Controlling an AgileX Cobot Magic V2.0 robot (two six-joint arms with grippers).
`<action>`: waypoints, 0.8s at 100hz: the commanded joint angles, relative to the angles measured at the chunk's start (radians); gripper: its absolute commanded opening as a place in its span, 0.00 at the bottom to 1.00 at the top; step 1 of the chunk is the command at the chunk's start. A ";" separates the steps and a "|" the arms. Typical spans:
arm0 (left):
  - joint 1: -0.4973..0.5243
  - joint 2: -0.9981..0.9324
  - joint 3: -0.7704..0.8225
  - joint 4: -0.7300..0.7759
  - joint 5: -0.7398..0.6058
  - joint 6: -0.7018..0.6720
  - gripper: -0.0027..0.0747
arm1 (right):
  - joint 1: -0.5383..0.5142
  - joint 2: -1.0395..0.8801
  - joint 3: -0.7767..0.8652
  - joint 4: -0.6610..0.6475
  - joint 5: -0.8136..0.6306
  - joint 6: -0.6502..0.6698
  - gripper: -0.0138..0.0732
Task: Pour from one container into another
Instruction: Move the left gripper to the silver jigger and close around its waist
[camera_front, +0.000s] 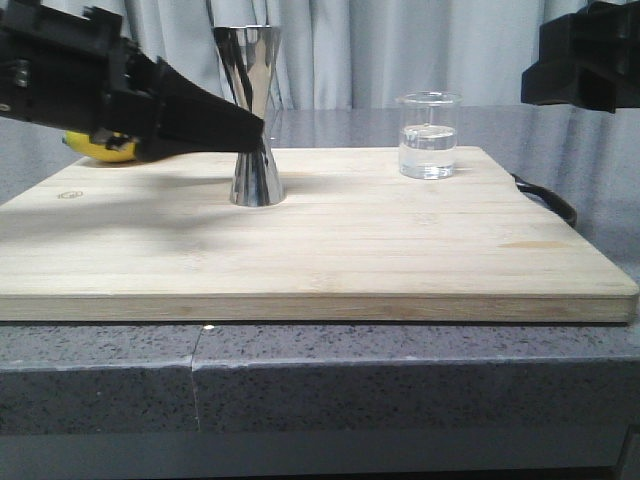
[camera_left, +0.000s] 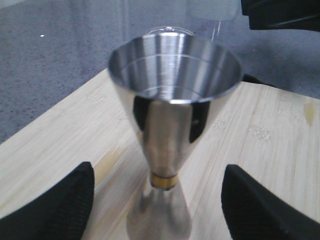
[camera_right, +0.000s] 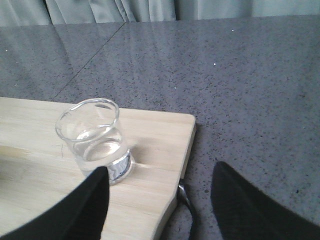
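Observation:
The steel jigger (camera_front: 252, 120) stands upright on the wooden board, left of centre, with its wide cone up and empty (camera_left: 172, 65). My left gripper (camera_front: 250, 135) reaches in from the left at the height of its gold waist. In the left wrist view this gripper (camera_left: 160, 202) is open, one finger on each side of the jigger, with a gap on both sides. The glass beaker (camera_front: 430, 135) holds clear liquid at the board's far right. My right gripper (camera_front: 585, 55) hangs above and right of it. It is open (camera_right: 157, 202), the beaker (camera_right: 95, 142) just beyond one finger.
The wooden board (camera_front: 320, 250) lies on a grey speckled counter (camera_front: 400, 370). A yellow lemon (camera_front: 100, 148) sits behind my left arm at the back left. A dark metal handle (camera_front: 550, 200) sticks out from the board's right edge. Curtains hang behind.

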 joint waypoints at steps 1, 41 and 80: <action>-0.031 -0.015 -0.045 -0.059 0.066 -0.012 0.65 | 0.000 -0.015 -0.024 -0.010 -0.090 -0.008 0.62; -0.073 0.044 -0.116 -0.059 0.066 -0.012 0.60 | 0.000 -0.015 -0.024 -0.012 -0.092 -0.008 0.62; -0.073 0.044 -0.116 -0.059 0.091 -0.014 0.31 | 0.000 -0.015 -0.024 -0.012 -0.090 -0.008 0.62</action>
